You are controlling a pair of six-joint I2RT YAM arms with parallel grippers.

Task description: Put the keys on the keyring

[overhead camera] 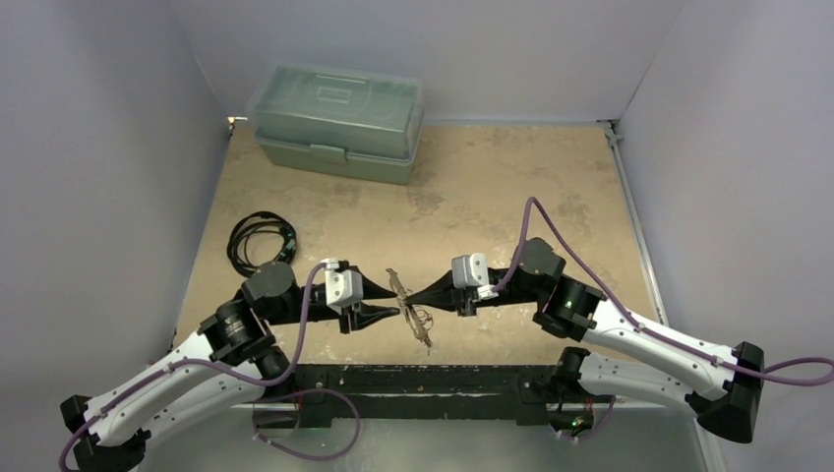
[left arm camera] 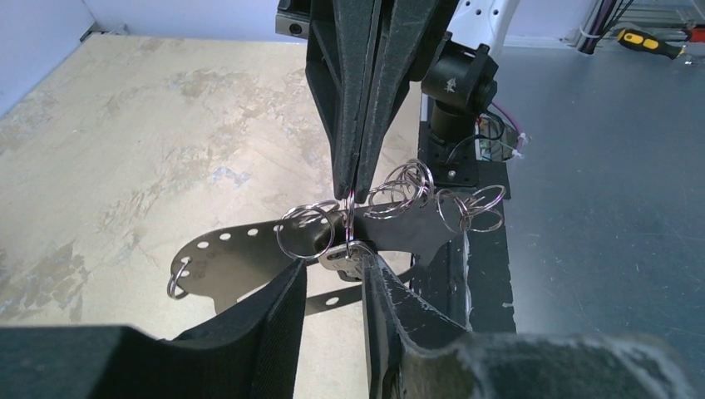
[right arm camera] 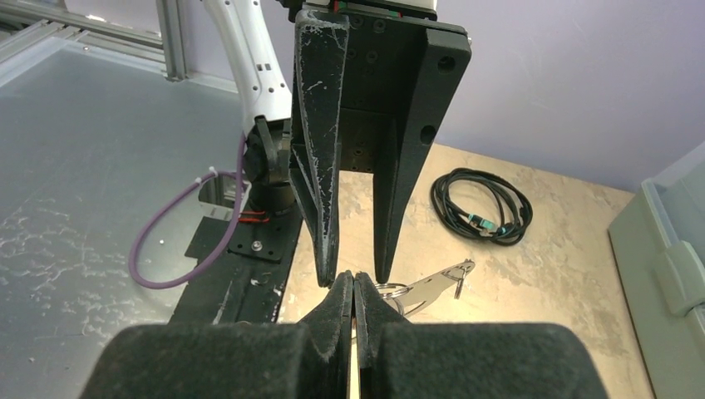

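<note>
The keyring (overhead camera: 413,317) is a flat grey metal strip with punched holes and several small split rings, held above the table between both grippers. In the left wrist view the keyring (left arm camera: 241,249) spans the middle. My right gripper (left arm camera: 351,193) comes down from above, shut on one small upright ring. A silvery key (left arm camera: 343,256) hangs from that ring. My left gripper (left arm camera: 332,274) is open, its fingers either side of the key, which touches the right-hand finger (left arm camera: 387,287). In the right wrist view my right gripper (right arm camera: 354,278) is shut, and the keyring (right arm camera: 432,287) sticks out to its right.
A pale green lidded box (overhead camera: 339,120) stands at the back left of the tan tabletop. A black coiled cable (overhead camera: 258,241) lies at the left, also in the right wrist view (right arm camera: 482,204). The black base rail (overhead camera: 423,388) runs along the near edge.
</note>
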